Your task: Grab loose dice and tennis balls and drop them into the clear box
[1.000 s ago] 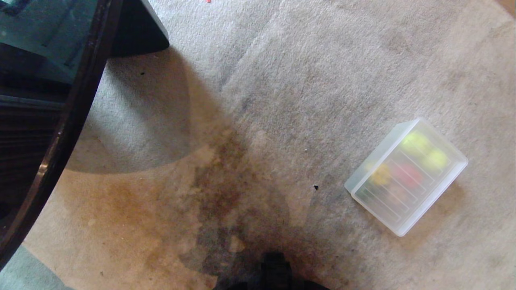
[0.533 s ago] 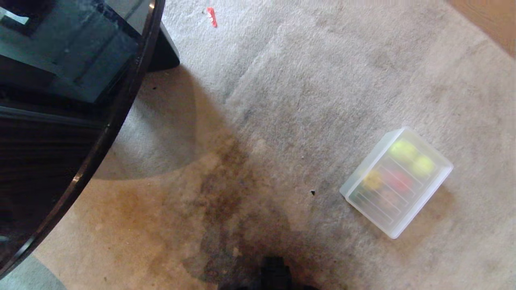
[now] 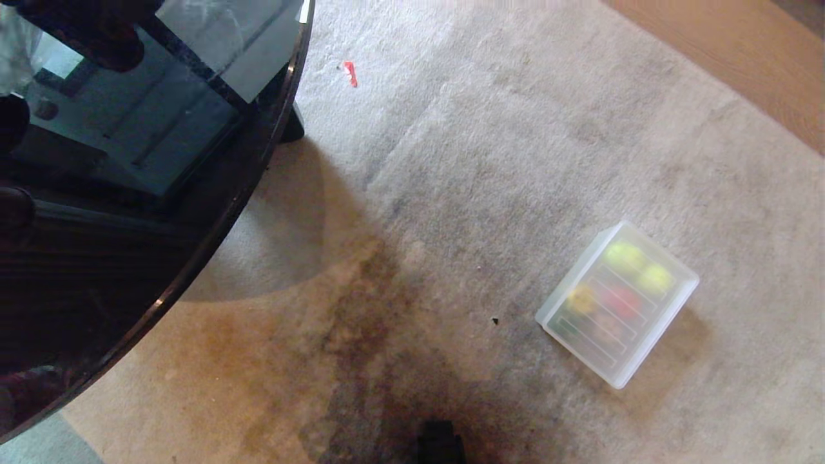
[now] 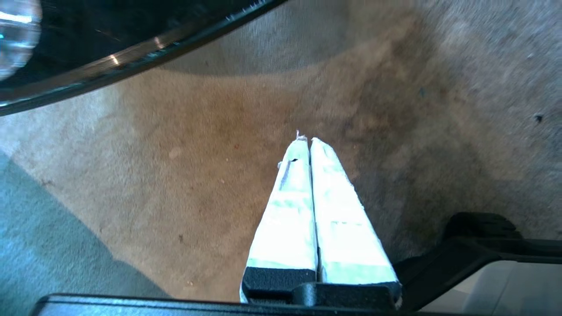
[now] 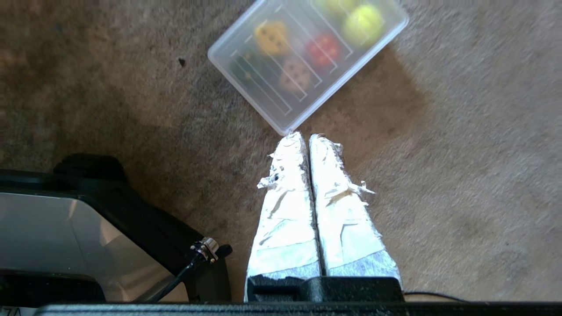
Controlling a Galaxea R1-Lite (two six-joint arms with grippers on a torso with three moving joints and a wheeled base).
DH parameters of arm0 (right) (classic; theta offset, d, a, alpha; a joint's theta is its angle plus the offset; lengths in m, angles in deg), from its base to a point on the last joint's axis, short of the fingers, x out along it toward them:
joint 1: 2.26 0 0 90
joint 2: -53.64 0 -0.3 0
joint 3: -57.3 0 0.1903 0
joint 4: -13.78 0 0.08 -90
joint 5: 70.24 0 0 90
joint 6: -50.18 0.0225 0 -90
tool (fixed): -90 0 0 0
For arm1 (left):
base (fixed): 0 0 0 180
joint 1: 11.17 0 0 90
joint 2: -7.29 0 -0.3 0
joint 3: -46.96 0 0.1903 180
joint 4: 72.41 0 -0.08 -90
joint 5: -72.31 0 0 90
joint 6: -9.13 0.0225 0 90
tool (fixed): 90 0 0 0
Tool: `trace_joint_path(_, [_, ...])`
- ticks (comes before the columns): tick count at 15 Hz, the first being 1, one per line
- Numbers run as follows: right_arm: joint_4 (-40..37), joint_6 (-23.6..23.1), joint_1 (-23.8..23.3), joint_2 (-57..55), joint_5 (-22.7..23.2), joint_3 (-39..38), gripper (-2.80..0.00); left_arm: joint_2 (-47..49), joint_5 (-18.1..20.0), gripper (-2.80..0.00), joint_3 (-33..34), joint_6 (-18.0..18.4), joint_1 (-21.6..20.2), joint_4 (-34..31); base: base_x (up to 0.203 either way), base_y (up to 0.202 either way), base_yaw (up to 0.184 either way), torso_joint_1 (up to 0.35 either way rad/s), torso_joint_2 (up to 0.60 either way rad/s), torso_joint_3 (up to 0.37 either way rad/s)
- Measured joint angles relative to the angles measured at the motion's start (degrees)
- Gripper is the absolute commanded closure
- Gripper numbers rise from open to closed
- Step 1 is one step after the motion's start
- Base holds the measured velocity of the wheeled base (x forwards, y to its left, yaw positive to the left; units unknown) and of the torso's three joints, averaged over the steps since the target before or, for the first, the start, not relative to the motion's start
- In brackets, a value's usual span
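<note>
The clear box (image 3: 567, 298) sits on the carpet to my right, with a ribbed clear cover over it. Blurred through the plastic show two tennis balls (image 3: 624, 256) and a yellow die (image 3: 581, 298) and a red die (image 3: 624, 301). The right wrist view shows the clear box (image 5: 232, 72) holding yellow (image 5: 272, 37), red (image 5: 324, 48), beige (image 5: 295, 74) and green (image 5: 248, 72) dice and a tennis ball (image 5: 363, 24). My right gripper (image 5: 306, 136) is shut and empty, just short of the box's near corner. My left gripper (image 4: 306, 139) is shut and empty over stained carpet. Neither gripper is in the head view.
A round black glass table (image 3: 129, 193) fills the left. A small red scrap (image 3: 350, 73) lies on the carpet beyond it. Wood floor (image 3: 741, 51) starts at the far right. A dark stain (image 3: 361, 322) runs down to my base (image 3: 439, 444).
The whole head view has shifted: the camera has risen or tilted, so the box looks smaller and more of the table, the red scrap and the wood floor show. The box itself has not moved.
</note>
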Motion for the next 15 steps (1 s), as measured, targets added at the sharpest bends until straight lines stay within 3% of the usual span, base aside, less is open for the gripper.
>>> trace_joint_path(15, [0.0,0.0,0.0,0.0,0.0,0.0,0.0,0.0,0.0,0.0,0.0,0.1,0.0,0.1,0.0,0.0,0.0,0.002,0.0,0.204])
